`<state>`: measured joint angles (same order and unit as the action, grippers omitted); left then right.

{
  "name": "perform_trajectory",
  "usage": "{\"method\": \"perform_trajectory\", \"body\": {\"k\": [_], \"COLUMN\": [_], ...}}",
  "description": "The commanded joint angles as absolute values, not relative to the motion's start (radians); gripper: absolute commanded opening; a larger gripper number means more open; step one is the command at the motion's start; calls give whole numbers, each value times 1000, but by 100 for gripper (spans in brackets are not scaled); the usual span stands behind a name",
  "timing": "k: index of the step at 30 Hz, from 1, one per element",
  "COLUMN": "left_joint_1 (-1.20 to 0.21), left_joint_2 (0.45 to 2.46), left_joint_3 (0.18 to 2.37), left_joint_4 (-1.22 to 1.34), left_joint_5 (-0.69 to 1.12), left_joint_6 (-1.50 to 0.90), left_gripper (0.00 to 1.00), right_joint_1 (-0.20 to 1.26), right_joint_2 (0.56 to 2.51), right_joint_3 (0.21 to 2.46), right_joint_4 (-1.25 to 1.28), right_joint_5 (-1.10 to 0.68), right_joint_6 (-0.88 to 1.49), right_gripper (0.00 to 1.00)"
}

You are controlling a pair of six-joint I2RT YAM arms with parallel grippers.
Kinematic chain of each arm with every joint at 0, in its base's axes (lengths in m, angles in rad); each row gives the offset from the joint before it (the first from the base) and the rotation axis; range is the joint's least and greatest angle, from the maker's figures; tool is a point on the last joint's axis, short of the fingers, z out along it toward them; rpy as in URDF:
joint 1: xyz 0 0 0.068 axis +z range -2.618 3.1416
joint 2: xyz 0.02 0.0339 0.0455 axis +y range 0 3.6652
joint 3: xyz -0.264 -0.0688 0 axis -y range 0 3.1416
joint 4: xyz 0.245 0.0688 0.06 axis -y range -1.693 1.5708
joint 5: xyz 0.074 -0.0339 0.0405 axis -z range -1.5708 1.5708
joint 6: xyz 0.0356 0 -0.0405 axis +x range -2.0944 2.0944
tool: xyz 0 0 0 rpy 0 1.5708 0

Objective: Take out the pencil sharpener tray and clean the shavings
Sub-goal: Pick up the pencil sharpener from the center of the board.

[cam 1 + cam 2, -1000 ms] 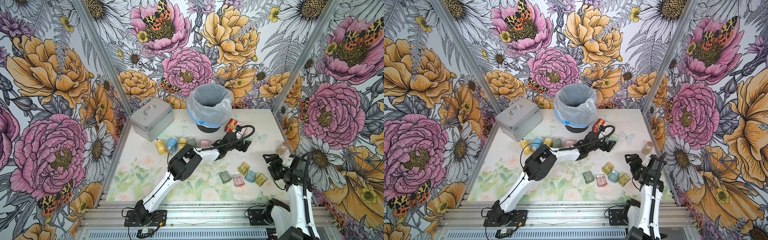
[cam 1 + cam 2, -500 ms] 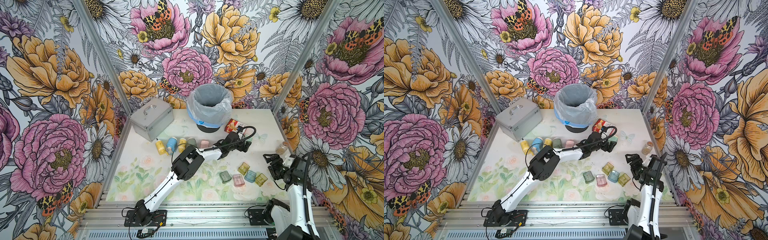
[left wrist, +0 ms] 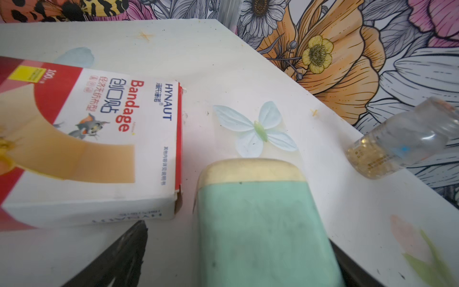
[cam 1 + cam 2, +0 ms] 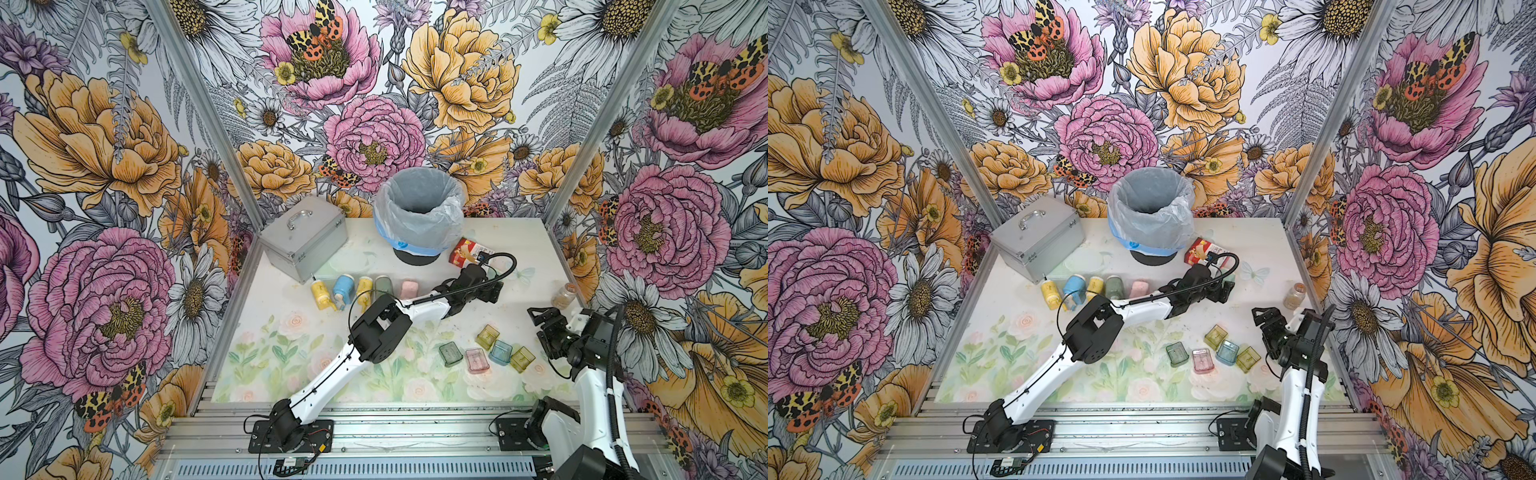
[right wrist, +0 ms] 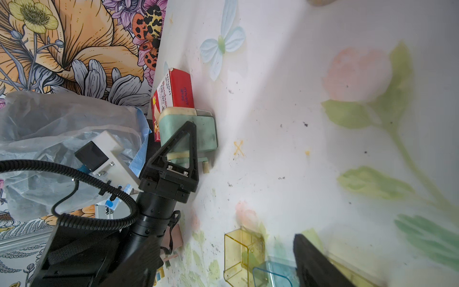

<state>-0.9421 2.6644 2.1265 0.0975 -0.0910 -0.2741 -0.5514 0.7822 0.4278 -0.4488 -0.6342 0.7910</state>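
A mint-green pencil sharpener [image 3: 260, 223] with a cream end lies on the table beside a red and white bandage box [image 3: 99, 139]. My left gripper [image 4: 492, 291] is open and straddles the sharpener [image 5: 198, 129], with a gap at one black finger [image 3: 124, 248]. Several translucent pencil sharpener trays [image 4: 476, 360] lie loose at the front right, also seen in the right wrist view [image 5: 241, 256]. My right gripper [image 4: 544, 322] hovers open just right of them and holds nothing. Dark shavings [image 5: 305, 124] speckle the table.
A row of coloured sharpeners [image 4: 344, 289] lies mid-table. Behind it stand a metal case [image 4: 303, 237] and a lined bin [image 4: 415, 232]. A small clear bottle [image 4: 563, 295] stands by the right wall. The left arm [image 4: 374, 332] stretches across the table's middle.
The left arm's elbow has shifted a little to the right while its gripper stays at the mint sharpener. The right arm has not moved.
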Motion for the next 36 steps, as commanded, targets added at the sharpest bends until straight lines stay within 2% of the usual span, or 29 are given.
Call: {"method": "perform_trajectory", "body": {"k": [1, 4, 11, 17, 27, 36], "left_joint_1": [-941, -943, -941, -941, -927, -928], "left_joint_2": [2696, 2697, 2694, 2659, 2494, 2335], "left_joint_3": [2161, 2162, 2161, 2121, 1896, 1716], "left_joint_4": [64, 64, 69, 71, 100, 103], "left_joint_5": [-143, -121, -39, -20, 4, 34], "left_joint_6": [-295, -294, -248, -220, -206, -166], "left_gripper": [90, 87, 65, 56, 37, 28], "right_joint_1": [-559, -561, -563, -563, -563, -544], "right_joint_2": [787, 793, 808, 810, 826, 825], "right_joint_3": [426, 428, 430, 430, 431, 439], "right_joint_4": [-413, -407, -389, -383, -367, -368], "right_joint_5": [-644, -649, -665, -671, -704, -709], "right_joint_6": [782, 782, 788, 788, 780, 760], "right_gripper": [85, 85, 85, 84, 85, 85]}}
